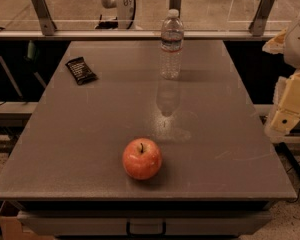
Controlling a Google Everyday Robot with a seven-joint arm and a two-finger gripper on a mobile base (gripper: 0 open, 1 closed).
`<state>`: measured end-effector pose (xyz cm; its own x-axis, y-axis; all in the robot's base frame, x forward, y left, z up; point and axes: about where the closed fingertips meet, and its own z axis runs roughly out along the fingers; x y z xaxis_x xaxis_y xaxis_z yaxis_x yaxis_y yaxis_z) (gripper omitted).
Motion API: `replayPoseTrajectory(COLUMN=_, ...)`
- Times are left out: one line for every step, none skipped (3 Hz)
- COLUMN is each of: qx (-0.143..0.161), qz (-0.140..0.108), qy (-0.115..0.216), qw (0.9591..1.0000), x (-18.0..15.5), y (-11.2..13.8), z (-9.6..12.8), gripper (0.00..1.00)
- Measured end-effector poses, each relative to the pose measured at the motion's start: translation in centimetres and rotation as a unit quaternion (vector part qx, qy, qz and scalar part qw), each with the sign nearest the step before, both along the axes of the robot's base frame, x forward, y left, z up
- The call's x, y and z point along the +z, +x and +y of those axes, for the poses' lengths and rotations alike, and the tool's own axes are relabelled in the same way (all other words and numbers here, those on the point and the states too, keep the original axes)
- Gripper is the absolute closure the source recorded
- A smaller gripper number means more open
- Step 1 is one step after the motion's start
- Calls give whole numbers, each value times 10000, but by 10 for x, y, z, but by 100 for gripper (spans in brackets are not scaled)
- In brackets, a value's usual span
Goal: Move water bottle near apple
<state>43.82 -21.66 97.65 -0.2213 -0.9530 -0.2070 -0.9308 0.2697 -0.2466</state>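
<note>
grey flat-topped table (230, 134) fills most of my view. the clear ribbed plastic water bottle (171, 44), white cap, dark label band, stands upright near the far edge, a little right of centre. i see its faint reflection on the tabletop just in front of it.

the round red-orange apple (142, 158), yellowish patches, short dark stem pointing up, sits near the front edge. it is roughly in line with the water bottle but well apart from it.

a small black snack wrapper (80, 70) lies flat towards the far left, well apart from both.

the pale yellow gripper (286, 111) hangs off the table's right side, at the edge of my view, beyond the tabletop. it holds nothing i can see and is well apart from the water bottle. spread or closed, i cannot tell from here.

a metal rail with angled brackets (42, 11) runs behind the table.
</note>
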Motion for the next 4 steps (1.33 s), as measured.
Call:
replayPoseTrajectory(qx=0, qz=-1, qy=0, qw=10000, x=0, y=0, z=0, gripper=0)
replayPoseTrajectory(qx=37, qz=-90, qy=360, qw=9993, x=-8, y=25, z=9, gripper=0)
replayPoseTrajectory(qx=132, qz=-370, qy=912, qw=9951, x=-17, y=74, z=18, gripper=0)
replayPoseTrajectory(qx=238, qz=-827, qy=1645, qw=9826, x=-23, y=137, z=33, gripper=0)
